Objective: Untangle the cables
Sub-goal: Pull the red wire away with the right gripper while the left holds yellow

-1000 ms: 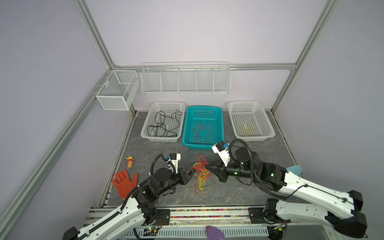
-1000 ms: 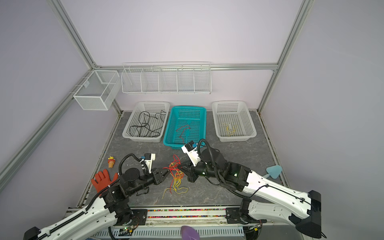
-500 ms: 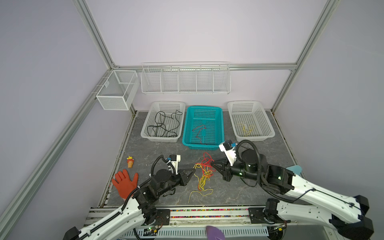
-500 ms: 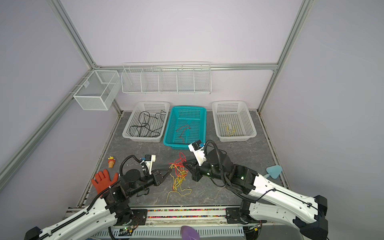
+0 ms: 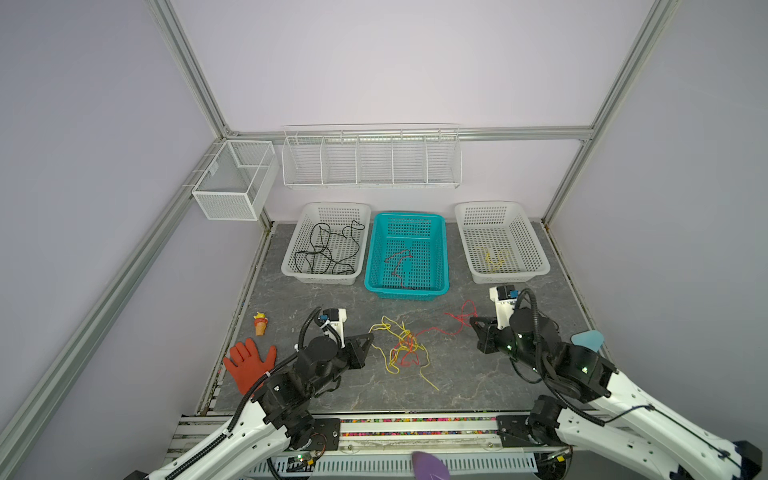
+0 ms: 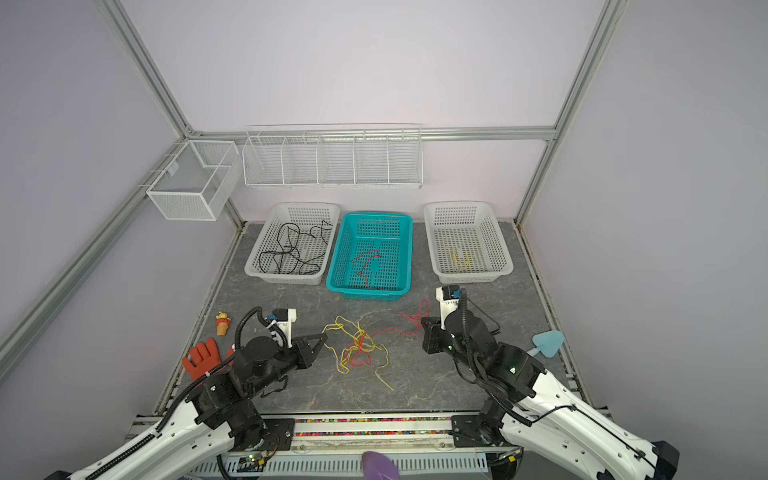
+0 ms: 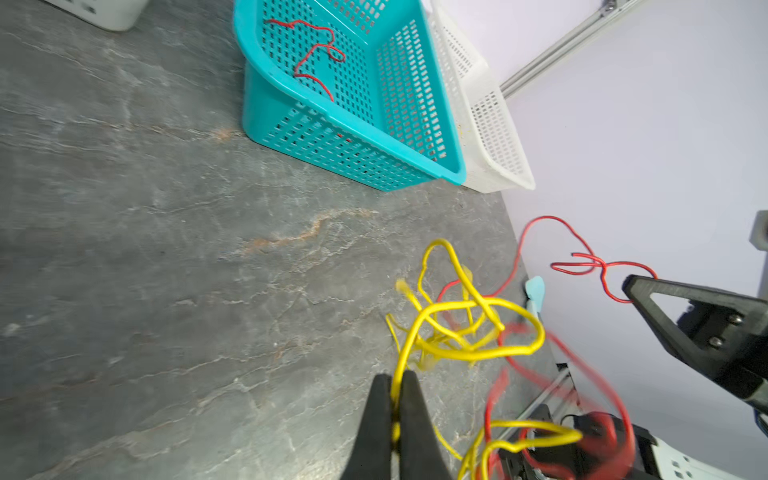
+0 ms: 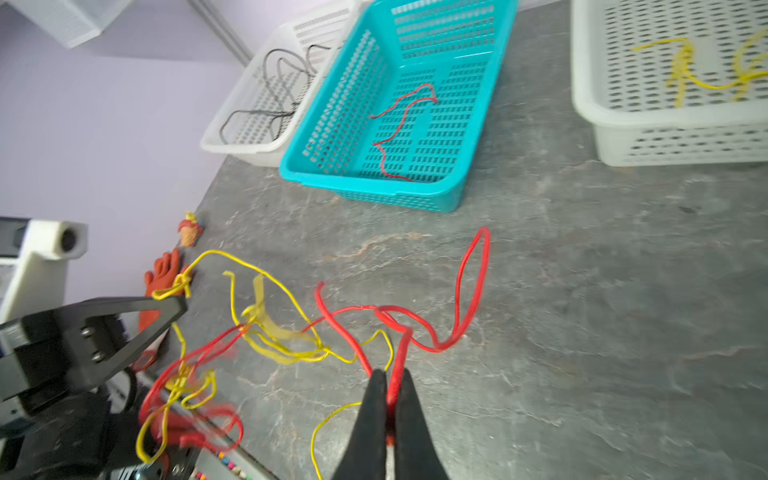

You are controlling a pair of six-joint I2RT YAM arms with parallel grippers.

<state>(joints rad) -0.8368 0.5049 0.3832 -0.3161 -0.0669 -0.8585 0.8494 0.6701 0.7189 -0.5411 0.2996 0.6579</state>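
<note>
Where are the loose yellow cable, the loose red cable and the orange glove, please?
yellow cable (image 7: 465, 306): left wrist view, on a loop in the tangle.
red cable (image 8: 482, 270): right wrist view, on the side of its long loop.
orange glove (image 5: 248, 368): a top view, on the palm.

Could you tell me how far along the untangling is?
Sorted: black cable in one white basket, a red cable in the teal basket, yellow cable in the other white basket. In hand: left gripper pinches a yellow strand, right gripper a red strand. Left: the tangle between them.
</note>
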